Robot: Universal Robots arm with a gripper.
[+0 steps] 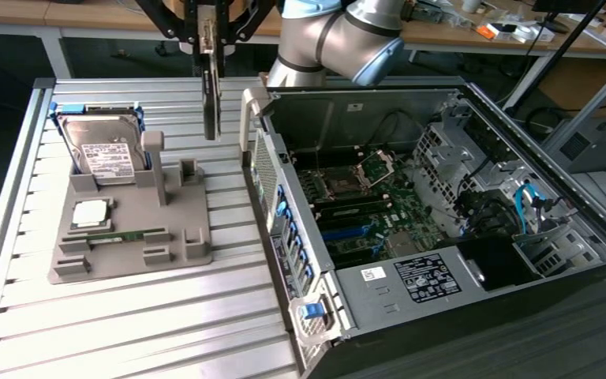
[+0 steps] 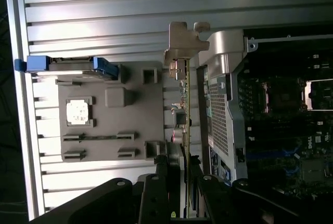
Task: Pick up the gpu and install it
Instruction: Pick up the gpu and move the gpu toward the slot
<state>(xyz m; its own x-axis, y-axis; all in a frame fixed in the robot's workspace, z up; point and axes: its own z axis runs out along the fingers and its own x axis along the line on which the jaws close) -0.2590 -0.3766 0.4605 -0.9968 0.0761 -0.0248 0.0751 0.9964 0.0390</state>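
gpu hangs edge-on, board vertical, from the claw, which is clamped on its top edge. It's in the air over the table, between the grey fixture and the open pc case, touching neither. Pick-up looks done; this reads as the carry step, install not started. My read: seating calls for getting the card over the motherboard, connector edge square to its slot, bracket end clear of the case wall.
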